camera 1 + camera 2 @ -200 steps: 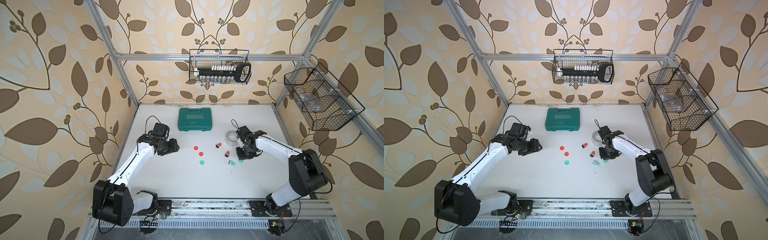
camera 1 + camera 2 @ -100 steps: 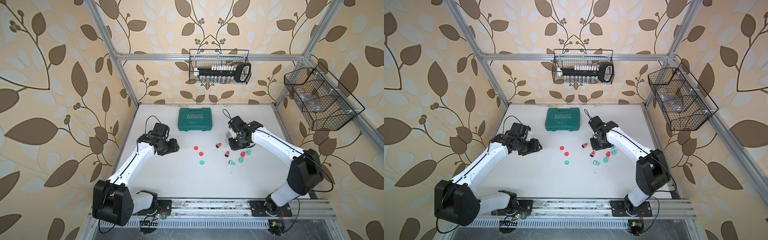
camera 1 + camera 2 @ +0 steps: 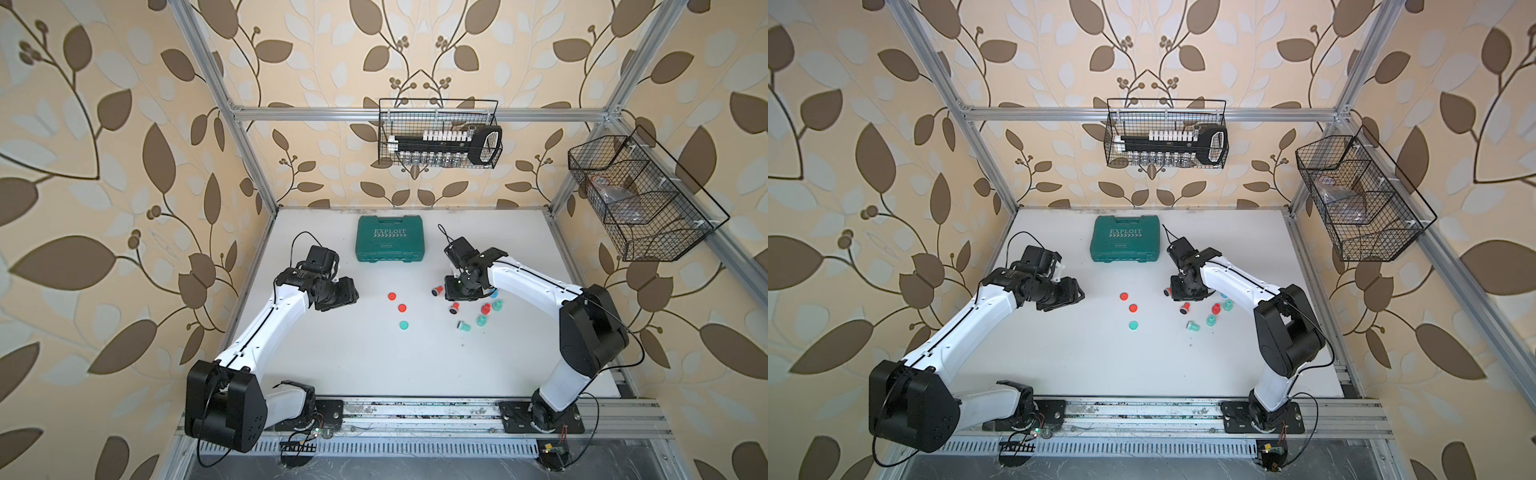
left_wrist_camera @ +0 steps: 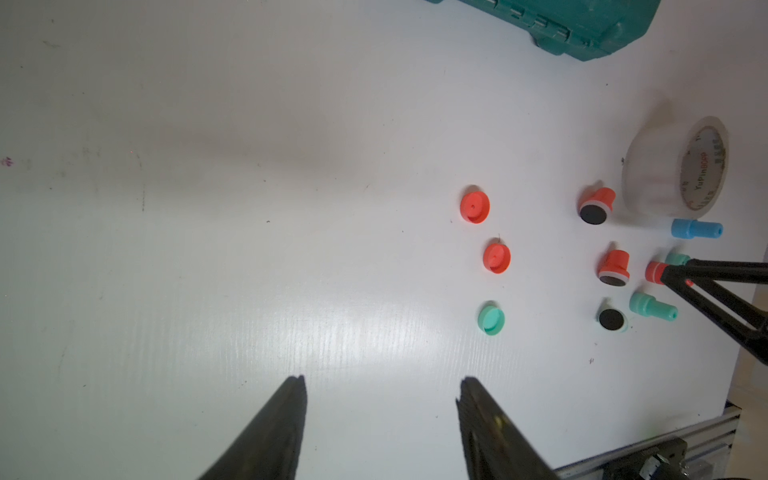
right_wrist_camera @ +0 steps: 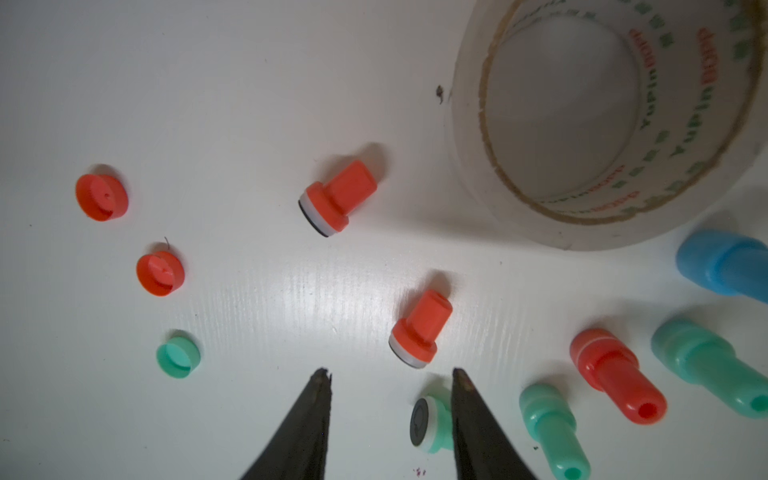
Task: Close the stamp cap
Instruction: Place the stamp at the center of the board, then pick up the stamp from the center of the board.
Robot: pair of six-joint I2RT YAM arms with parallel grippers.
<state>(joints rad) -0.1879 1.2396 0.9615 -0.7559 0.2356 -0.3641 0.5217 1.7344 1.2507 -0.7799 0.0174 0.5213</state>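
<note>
Two red caps (image 3: 391, 296) (image 3: 402, 308) and a teal cap (image 3: 403, 325) lie loose mid-table. Two uncapped red stamps (image 5: 337, 198) (image 5: 420, 329) and an uncapped teal stamp (image 5: 430, 419) lie on their sides. Capped red (image 5: 615, 374), teal (image 5: 552, 428) and blue (image 5: 723, 266) stamps lie beyond them. My right gripper (image 5: 390, 372) is open and holds nothing; the uncapped teal stamp lies under it by one finger. In a top view it (image 3: 459, 291) hovers by the red stamps. My left gripper (image 4: 383, 379) (image 3: 345, 297) is open and empty, left of the caps.
A tape roll (image 5: 602, 124) stands just behind the stamps, under my right wrist. A green tool case (image 3: 389, 244) lies at the back. Wire baskets (image 3: 440, 137) (image 3: 640, 199) hang on the back and right walls.
My right gripper has moved left, off the cluster of capped stamps, and its jaws have widened. The left arm has stayed still.
</note>
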